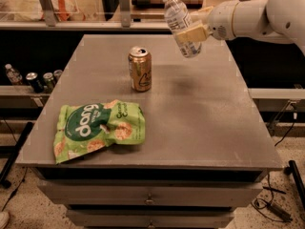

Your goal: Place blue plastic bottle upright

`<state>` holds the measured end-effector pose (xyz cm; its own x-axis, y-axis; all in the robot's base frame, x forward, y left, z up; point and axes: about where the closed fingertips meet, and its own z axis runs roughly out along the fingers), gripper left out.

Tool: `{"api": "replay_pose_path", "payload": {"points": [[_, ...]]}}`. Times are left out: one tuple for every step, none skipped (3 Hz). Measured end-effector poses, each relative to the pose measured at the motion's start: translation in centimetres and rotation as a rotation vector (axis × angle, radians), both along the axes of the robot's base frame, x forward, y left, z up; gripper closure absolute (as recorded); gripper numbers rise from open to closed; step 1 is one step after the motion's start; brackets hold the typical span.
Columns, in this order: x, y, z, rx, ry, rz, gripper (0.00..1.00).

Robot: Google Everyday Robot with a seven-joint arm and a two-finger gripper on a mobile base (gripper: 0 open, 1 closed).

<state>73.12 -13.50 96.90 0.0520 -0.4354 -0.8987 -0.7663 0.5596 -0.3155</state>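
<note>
Checking the gripper (190, 31) first: where does it sit, and what does it hold? (Inspector)

It hangs in the air at the end of the white arm (257, 18), which comes in from the right. Its fingers are clamped on the blue plastic bottle (180, 23), across the labelled lower half. (Assistant)

Attitude of the bottle? (Inspector)

Tilted. The white cap points up and to the left of the gripper, and the base hangs just below the fingers. No part of it touches the table (205, 118), which lies beneath the gripper; a faint shadow falls on the surface below. (Assistant)

Other items, taken from the gripper? (Inspector)

A gold can (140, 69) stands upright on the table, below and to the left of the gripper, apart from the bottle. A green snack bag (97, 128) lies flat further down and left, near the front edge, well apart from the gripper. Far to the left and lower, off the table, several dark cans (43, 79) stand on a shelf with a small bottle (13, 74) beside them. (Assistant)
</note>
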Motion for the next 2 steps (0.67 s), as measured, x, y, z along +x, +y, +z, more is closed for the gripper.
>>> {"api": "replay_pose_path", "payload": {"points": [[0.38,-0.57,-0.01,0.043,-0.015,-0.009,1.00],[1.20,-1.13,-0.64,0.119,-0.021,-0.012,1.00]]}}
